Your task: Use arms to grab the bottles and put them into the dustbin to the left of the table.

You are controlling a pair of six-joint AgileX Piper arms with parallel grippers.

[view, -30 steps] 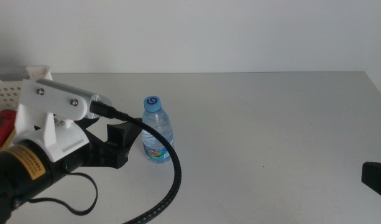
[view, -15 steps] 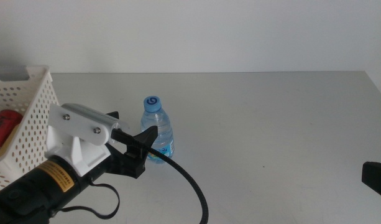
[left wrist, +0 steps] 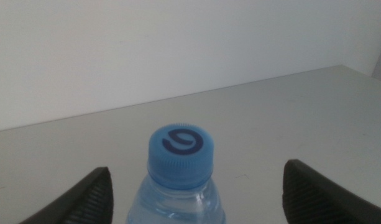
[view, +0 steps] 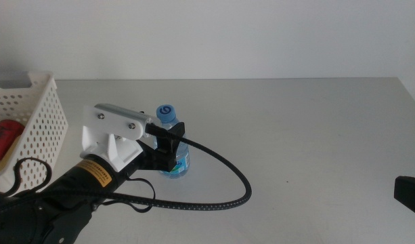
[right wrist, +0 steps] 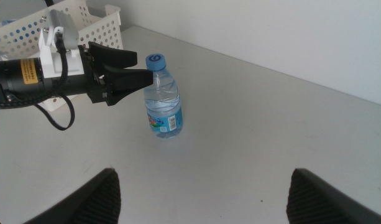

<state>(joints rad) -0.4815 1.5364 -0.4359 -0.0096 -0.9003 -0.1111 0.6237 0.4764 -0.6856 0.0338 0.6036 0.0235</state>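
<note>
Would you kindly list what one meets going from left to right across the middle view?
Red soda can inside the white perforated basket → left gripper, open around the water bottle → small blue-capped water bottle → bare grey table → right gripper waiting at the right edge.

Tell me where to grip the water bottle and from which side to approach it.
Grip the water bottle on its clear cylindrical body, just under the blue cap. It stands upright on the table, so come in level from the basket side. The left claw already sits open around it. The right claw waits, open, at the table's right.
</note>
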